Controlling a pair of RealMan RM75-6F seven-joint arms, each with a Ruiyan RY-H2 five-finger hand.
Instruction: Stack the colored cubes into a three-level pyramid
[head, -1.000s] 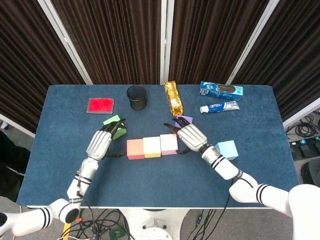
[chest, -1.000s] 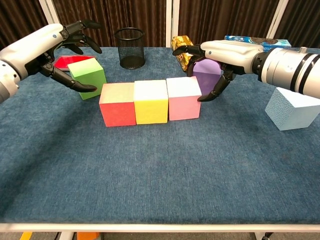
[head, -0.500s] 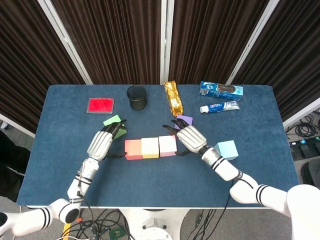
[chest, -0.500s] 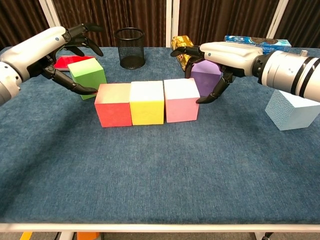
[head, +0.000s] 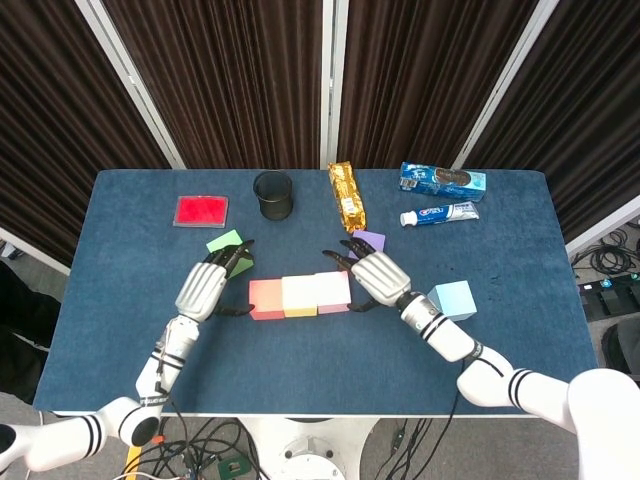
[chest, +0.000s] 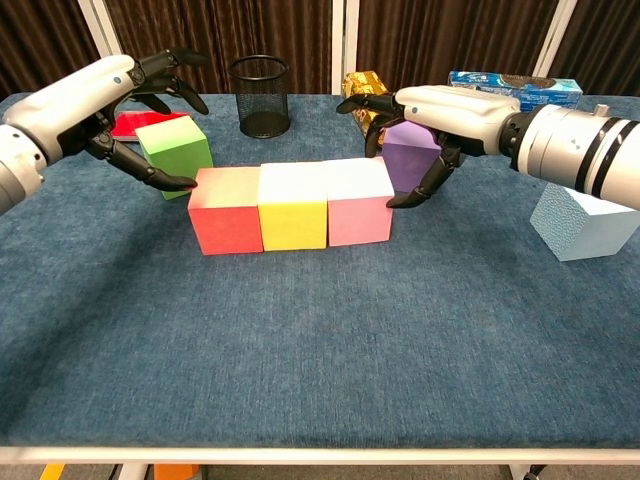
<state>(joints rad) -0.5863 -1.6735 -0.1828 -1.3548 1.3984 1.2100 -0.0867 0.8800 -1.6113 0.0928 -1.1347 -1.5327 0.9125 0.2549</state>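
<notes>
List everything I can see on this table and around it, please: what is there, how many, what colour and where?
row cubes: 3, red, yellow, pink, side by side mid-table
green cube: 1, behind the row's left end
purple cube: 1, behind the row's right end
light blue cube: 1, right side
mesh cup: 1, black, far centre
flat pad: 1, red, far left
snack packet: 1, gold, far centre
cookie box: 1, blue, far right
toothpaste tube: 1, white, beside the box
table: 1, blue cloth
curtains: dark, behind
left hand: fingers spread around green cube
right hand: fingers spread over purple cube
</notes>
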